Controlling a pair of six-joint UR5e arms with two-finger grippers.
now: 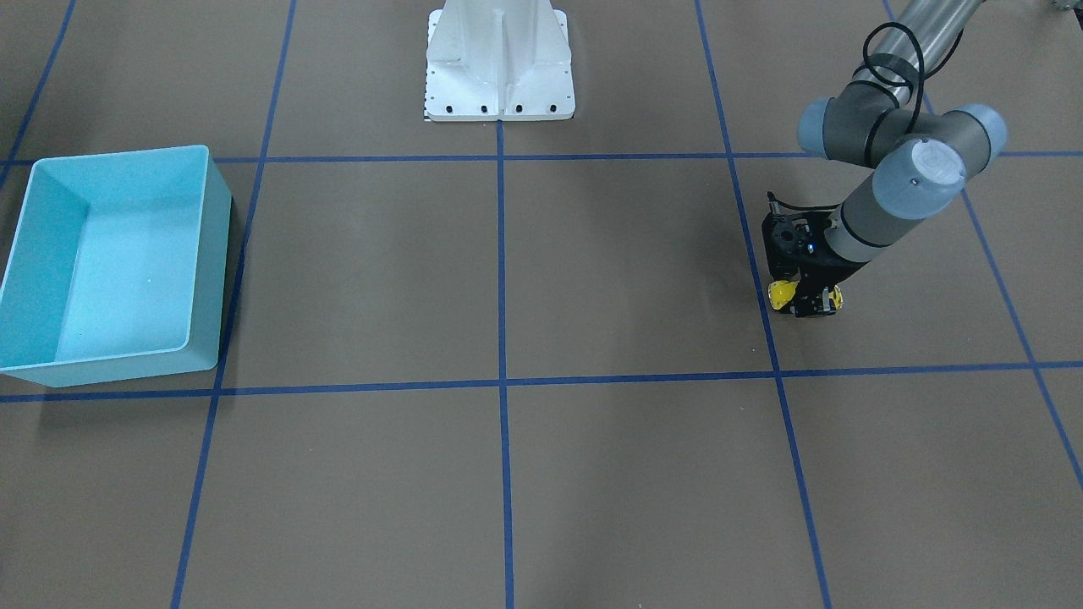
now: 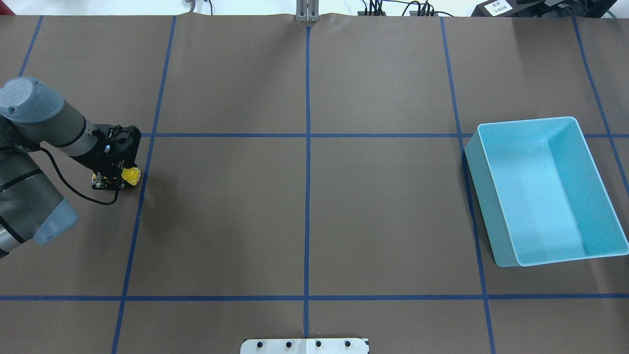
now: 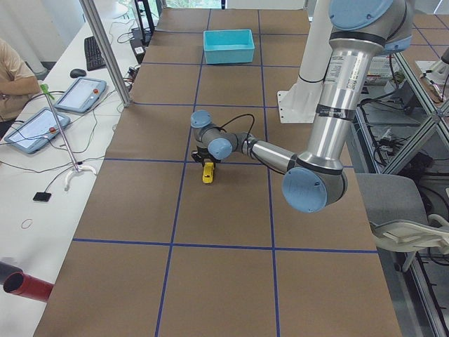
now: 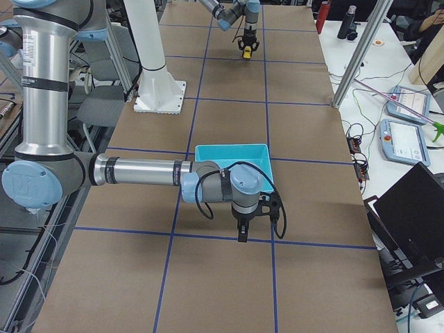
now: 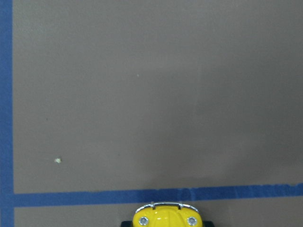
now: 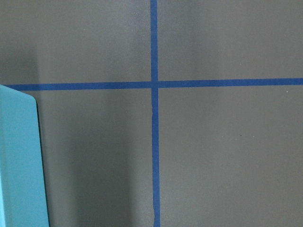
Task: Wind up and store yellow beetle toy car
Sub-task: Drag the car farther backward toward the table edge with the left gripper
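Note:
The yellow beetle toy car (image 1: 783,293) sits on the brown table at the robot's left side, its wheels on the paper. My left gripper (image 1: 810,298) is down over its middle, one finger on each side, and looks shut on it. The car also shows in the overhead view (image 2: 131,174), the exterior left view (image 3: 208,173) and, nose only, at the bottom of the left wrist view (image 5: 165,218). My right gripper (image 4: 243,234) shows only in the exterior right view, hanging just beside the turquoise bin (image 4: 232,150); I cannot tell whether it is open or shut.
The turquoise bin (image 2: 472,167) is empty and stands far across the table from the car; its wall shows in the right wrist view (image 6: 19,161). Blue tape lines (image 2: 307,196) grid the table. The white robot base (image 1: 499,68) stands at the table's edge.

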